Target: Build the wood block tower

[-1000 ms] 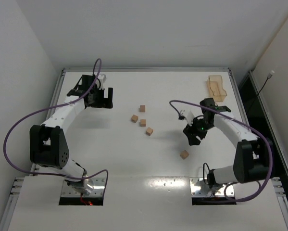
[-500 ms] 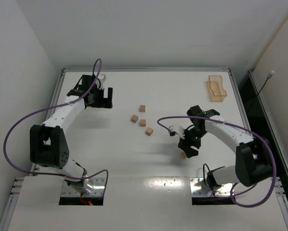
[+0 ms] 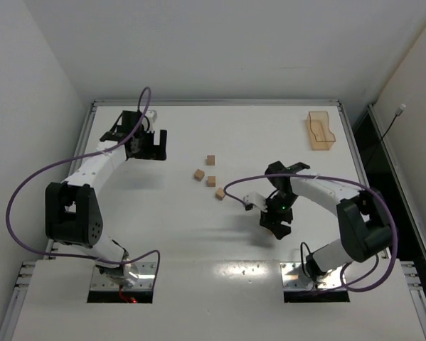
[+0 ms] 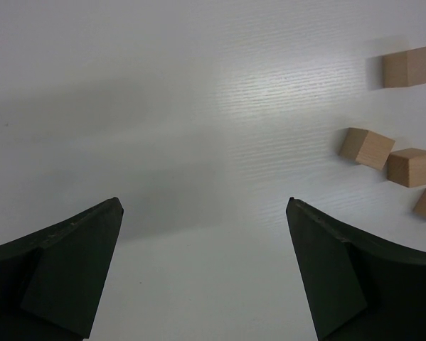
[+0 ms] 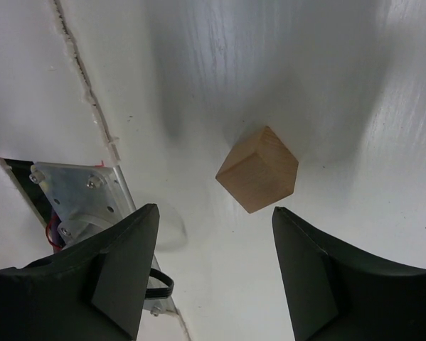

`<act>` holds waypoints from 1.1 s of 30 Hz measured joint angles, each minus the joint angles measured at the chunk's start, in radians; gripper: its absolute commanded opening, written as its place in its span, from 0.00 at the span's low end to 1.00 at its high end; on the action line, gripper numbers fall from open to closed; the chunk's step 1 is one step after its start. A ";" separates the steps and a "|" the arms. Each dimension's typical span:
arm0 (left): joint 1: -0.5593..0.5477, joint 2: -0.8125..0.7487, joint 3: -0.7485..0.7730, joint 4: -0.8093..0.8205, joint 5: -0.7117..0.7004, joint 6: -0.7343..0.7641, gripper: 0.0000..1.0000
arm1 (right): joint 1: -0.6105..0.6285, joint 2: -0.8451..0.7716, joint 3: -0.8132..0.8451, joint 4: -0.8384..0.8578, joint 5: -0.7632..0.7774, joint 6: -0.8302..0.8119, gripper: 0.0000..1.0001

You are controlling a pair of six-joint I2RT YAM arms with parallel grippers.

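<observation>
Several wood blocks lie singly on the white table: a loose group mid-table [image 3: 210, 160] [image 3: 198, 175] [image 3: 211, 181] [image 3: 220, 194], also at the right edge of the left wrist view [image 4: 367, 148] [image 4: 412, 168]. One more block [image 5: 257, 169] lies alone just beyond my right gripper [image 5: 214, 209], which is open and points down at it, not touching. From above, the right gripper [image 3: 277, 224] covers that block. My left gripper [image 3: 152, 145] is wide open and empty at the far left [image 4: 203, 206]. The tower is not yet begun.
A translucent tan tray [image 3: 319, 131] stands at the far right corner. The right arm's metal base plate [image 5: 77, 195] and a black cable show behind the right gripper. A purple cable loops from each arm.
My right gripper has moved left and toward the near edge, coming over the lone block, which the top view now hides. The left arm has not moved.
</observation>
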 measured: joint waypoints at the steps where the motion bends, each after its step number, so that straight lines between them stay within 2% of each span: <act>1: 0.000 0.002 0.000 0.001 0.000 0.000 1.00 | 0.007 0.009 0.000 0.006 0.009 0.005 0.62; 17: 0.000 0.014 0.000 0.008 -0.023 0.004 1.00 | 0.100 0.158 0.051 0.101 0.121 0.130 0.62; 30: 0.000 0.024 0.000 0.012 -0.027 0.006 1.00 | 0.190 0.225 0.092 0.089 0.212 0.225 0.35; 33: 0.000 0.024 0.000 0.013 -0.030 0.007 1.00 | 0.204 0.239 0.101 0.080 0.234 0.243 0.20</act>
